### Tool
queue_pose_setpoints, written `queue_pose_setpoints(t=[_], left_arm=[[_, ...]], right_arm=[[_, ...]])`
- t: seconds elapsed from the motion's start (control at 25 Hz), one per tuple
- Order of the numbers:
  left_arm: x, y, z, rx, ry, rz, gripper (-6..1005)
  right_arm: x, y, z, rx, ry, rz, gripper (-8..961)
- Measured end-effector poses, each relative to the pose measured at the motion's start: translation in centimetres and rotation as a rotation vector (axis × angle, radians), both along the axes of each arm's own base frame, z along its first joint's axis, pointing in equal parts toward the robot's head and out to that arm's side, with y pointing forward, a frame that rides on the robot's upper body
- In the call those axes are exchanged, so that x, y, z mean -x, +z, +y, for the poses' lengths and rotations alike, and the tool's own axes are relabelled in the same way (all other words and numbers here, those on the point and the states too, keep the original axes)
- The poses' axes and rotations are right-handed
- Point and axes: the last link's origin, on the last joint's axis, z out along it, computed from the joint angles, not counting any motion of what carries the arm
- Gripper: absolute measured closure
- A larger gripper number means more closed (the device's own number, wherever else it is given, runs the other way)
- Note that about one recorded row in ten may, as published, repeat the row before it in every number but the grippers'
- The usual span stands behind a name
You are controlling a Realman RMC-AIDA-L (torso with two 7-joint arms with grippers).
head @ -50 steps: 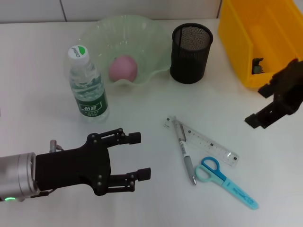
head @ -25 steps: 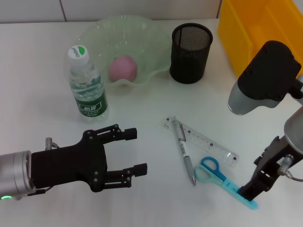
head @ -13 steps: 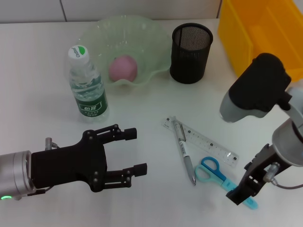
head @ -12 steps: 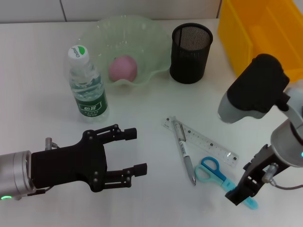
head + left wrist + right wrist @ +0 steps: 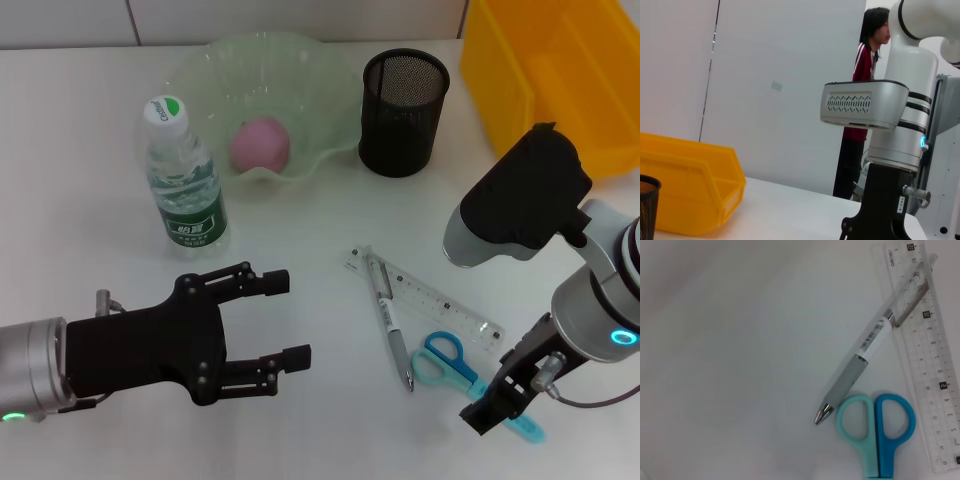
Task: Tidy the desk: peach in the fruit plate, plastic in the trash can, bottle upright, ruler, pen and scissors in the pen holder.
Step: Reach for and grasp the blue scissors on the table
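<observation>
Head view, taken from left to right: the left gripper (image 5: pixel 278 323) hovers over bare table (image 5: pixel 300 210) with its fingers spread apart, holding nothing. Beyond it the bottle (image 5: pixel 186 177) stands upright beside the fruit plate (image 5: pixel 200 70), where the peach (image 5: pixel 261 143) already lies. The pen holder (image 5: pixel 403 98) stands empty to the plate's right. Nearer, the pen (image 5: pixel 390 318) lies partly across the ruler (image 5: pixel 430 297), with the scissors (image 5: pixel 455 372) just beside both. The right gripper (image 5: pixel 497 402) hangs low over the scissors' blade end; I cannot tell whether its fingers are parted or closed. At far right sits the yellow bin (image 5: pixel 560 70). Crowding is the likely risk: a descent onto the scissors could nudge the pen or ruler, or a flat blade could slip the grasp.
</observation>
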Motion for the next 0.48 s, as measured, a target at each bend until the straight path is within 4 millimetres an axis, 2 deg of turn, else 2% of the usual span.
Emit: queue_pose_setpoints(t=[0.32,0.48], left_arm=[[0.3,0.5,-0.2,0.006,-0.005,0.002,189],[0.3,0.5,-0.2,0.006,-0.006,0.002,189]], right_arm=[[-0.5,-0.8,-0.1,0.001,-0.005,0.005,242],[-0.7,-1.1,-0.2,0.005,0.000,0.001,357]])
